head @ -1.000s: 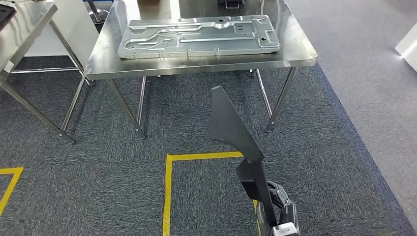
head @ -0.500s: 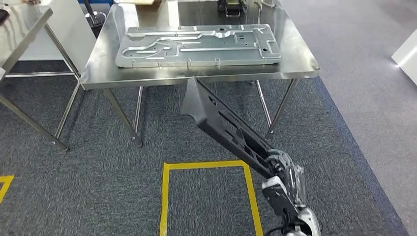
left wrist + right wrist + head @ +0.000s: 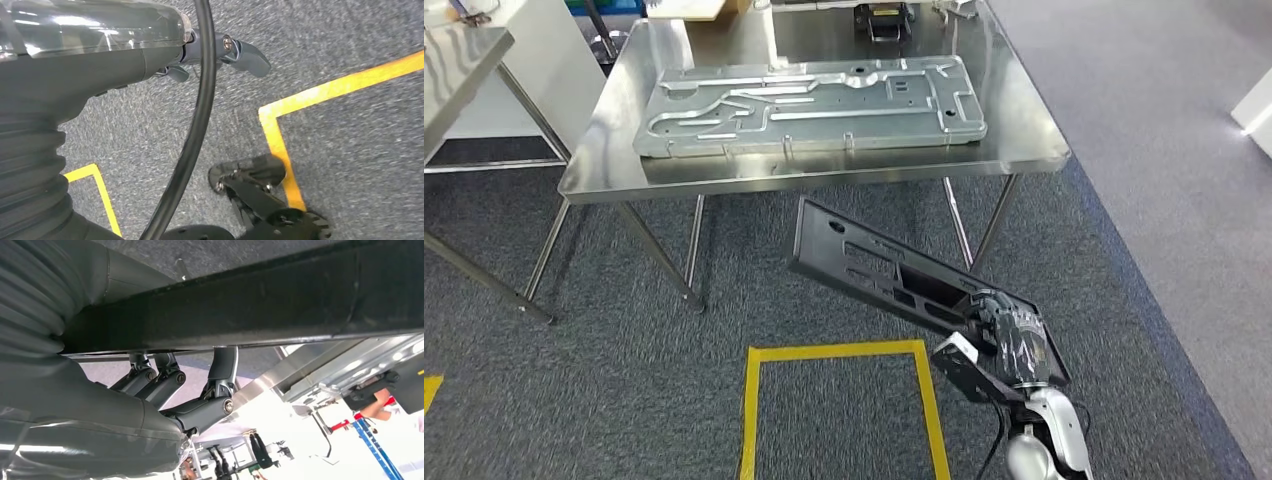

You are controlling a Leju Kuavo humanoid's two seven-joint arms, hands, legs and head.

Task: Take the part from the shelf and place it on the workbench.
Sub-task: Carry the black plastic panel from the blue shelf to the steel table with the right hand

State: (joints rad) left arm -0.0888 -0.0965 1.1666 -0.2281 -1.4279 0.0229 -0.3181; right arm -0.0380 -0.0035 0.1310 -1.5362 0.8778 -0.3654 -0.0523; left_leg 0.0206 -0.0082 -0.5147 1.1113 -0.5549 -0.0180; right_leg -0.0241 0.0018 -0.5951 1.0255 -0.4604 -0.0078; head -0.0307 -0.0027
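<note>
Right hand (image 3: 1014,335) low on the right of the head view, fingers (image 3: 220,375) wrapped around the near end of a long black plastic part (image 3: 874,275), gripping it. Part held in the air above the grey carpet (image 3: 624,400), slanting from the hand up and to the left, far end just short of the bench's near edge and lower than the bench top, slotted openings showing along its face. Stainless-steel bench (image 3: 1024,140) beyond it, on thin metal legs, carrying a large stamped sheet-metal panel (image 3: 809,105) lying flat across most of the top. Small dark device (image 3: 882,20) at the bench's far edge, brown flat item (image 3: 689,8) at the far left corner. Second steel table (image 3: 464,60) at the far left, apart from the bench. Yellow tape outline (image 3: 834,352) on the carpet near the robot, just left of the right hand. Left hand (image 3: 220,50) hanging over the carpet in the left wrist view, holding nothing, fingers partly hidden behind its clear cover, so cannot tell whether spread or curled. Black cable (image 3: 197,125) crossing that view.
</note>
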